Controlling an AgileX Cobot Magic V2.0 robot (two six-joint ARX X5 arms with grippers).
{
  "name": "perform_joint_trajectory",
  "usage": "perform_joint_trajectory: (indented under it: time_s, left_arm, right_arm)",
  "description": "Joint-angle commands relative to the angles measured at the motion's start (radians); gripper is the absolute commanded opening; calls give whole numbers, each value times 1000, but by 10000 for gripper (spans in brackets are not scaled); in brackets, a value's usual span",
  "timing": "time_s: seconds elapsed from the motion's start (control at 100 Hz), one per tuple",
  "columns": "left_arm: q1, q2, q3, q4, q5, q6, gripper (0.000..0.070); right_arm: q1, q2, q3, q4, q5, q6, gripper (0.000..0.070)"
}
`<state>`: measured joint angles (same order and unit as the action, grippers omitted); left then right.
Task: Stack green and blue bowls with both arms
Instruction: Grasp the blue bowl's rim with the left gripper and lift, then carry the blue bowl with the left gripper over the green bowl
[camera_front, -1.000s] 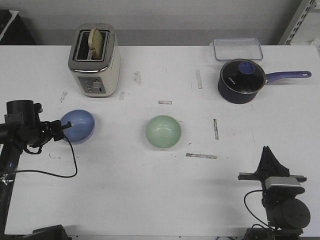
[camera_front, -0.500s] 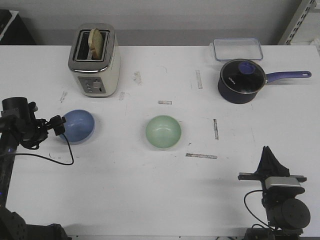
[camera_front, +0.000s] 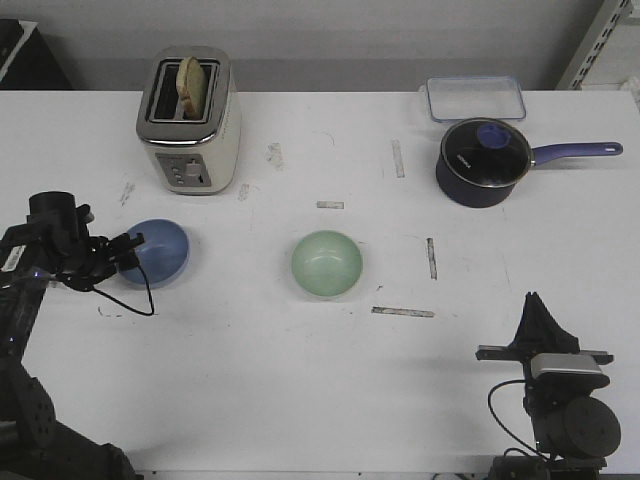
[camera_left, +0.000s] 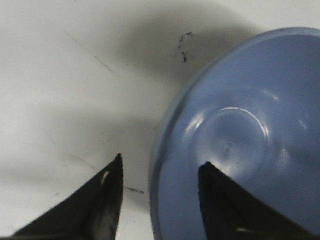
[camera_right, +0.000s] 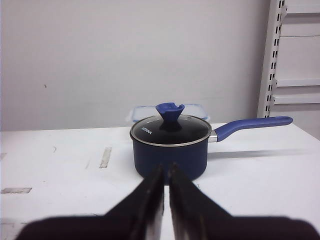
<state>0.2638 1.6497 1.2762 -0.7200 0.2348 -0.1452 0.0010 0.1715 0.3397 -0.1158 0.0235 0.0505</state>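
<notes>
The periwinkle blue bowl (camera_front: 157, 252) sits at the table's left; it fills much of the left wrist view (camera_left: 240, 145). My left gripper (camera_front: 130, 245) is open at the bowl's left rim, one finger (camera_left: 227, 205) inside the bowl, the other finger (camera_left: 102, 200) outside over the table. The rim lies between them, not clamped. The mint green bowl (camera_front: 327, 264) stands alone at the table's middle. My right gripper (camera_front: 538, 312) rests at the front right, shut and empty, its tips (camera_right: 166, 170) nearly touching.
A toaster (camera_front: 188, 120) with bread stands at the back left. A dark blue lidded saucepan (camera_front: 483, 162) with a long handle is at the back right, also in the right wrist view (camera_right: 170, 145). A clear lidded container (camera_front: 476, 98) lies behind it. Tape marks dot the table.
My left arm shifted slightly right and the gripper settled lower onto the blue bowl's left rim. The bowls and the right arm have not moved.
</notes>
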Motion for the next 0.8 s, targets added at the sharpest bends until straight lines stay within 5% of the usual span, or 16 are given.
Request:
perform_joint_trajectory:
  time_s: [0.0,0.07,0.15,0.53,0.79]
  left_arm:
    - [3,19,21,12,2,1,153]
    - [-1,19,22,17,2,1,141]
    - [-3,19,23,11,2,1,0]
    - [-87,19,234,-161,30,-1,1]
    - [-322,19,320,-92,39,-75,1]
  right_arm:
    - [1,-1,4,10,3,12,12]
    - [1,-1,4,10,3,12,12]
    - [1,-1,4,10,3,12,12]
    - [0,-1,4,10,3,12,12]
    - [1,-1,4,10,3,12,12]
